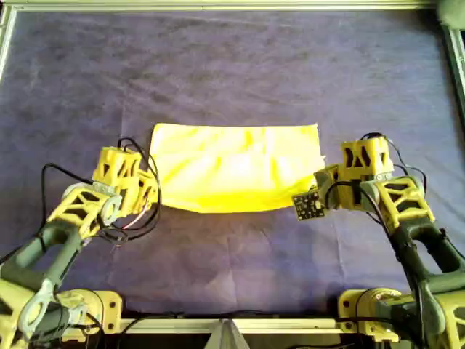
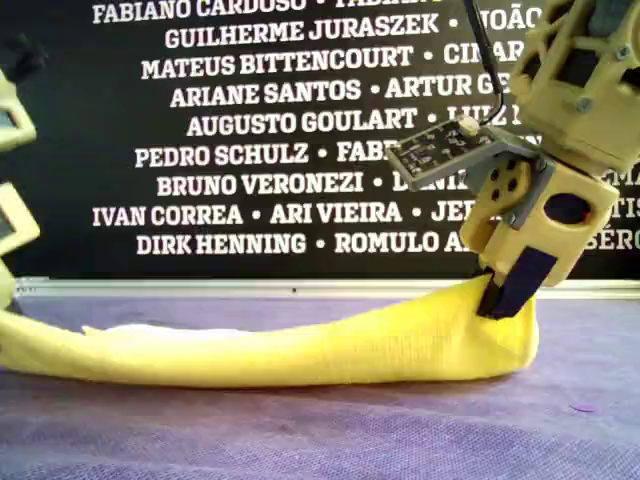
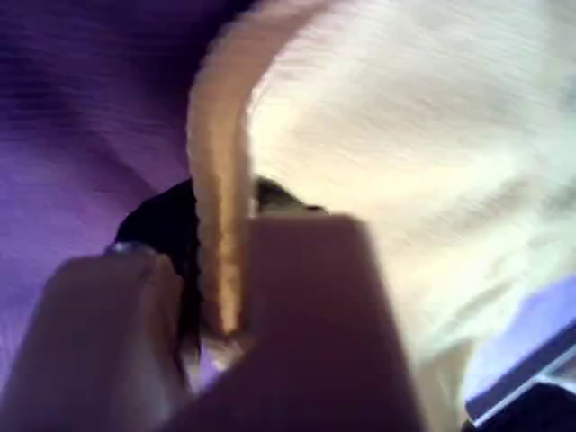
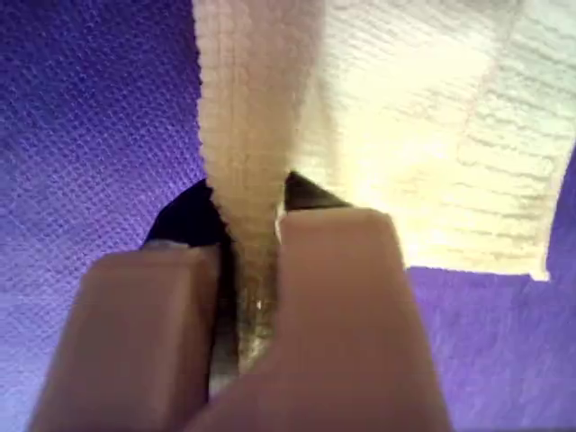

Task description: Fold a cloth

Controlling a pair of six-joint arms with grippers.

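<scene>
The bright yellow cloth (image 1: 232,167) lies on the purple covering as a wide strip, folded over with the rounded fold toward the arms' bases. One arm's gripper (image 1: 150,190) holds its near corner at the overhead view's left, the other arm's gripper (image 1: 320,182) its near corner at the right. The wrist views do not show which arm is which. My first gripper (image 3: 220,270) is shut on a cloth (image 3: 405,180) edge. My second gripper (image 4: 252,261) is shut on a doubled cloth (image 4: 423,135) edge. In the exterior view a gripper (image 2: 505,290) lifts the cloth (image 2: 300,350) at the right.
The dark purple table covering (image 1: 232,65) fills the metal-framed table (image 1: 218,6). A small circuit board (image 1: 308,205) juts from the arm at the overhead view's right. A black banner with white names (image 2: 250,120) stands behind the table.
</scene>
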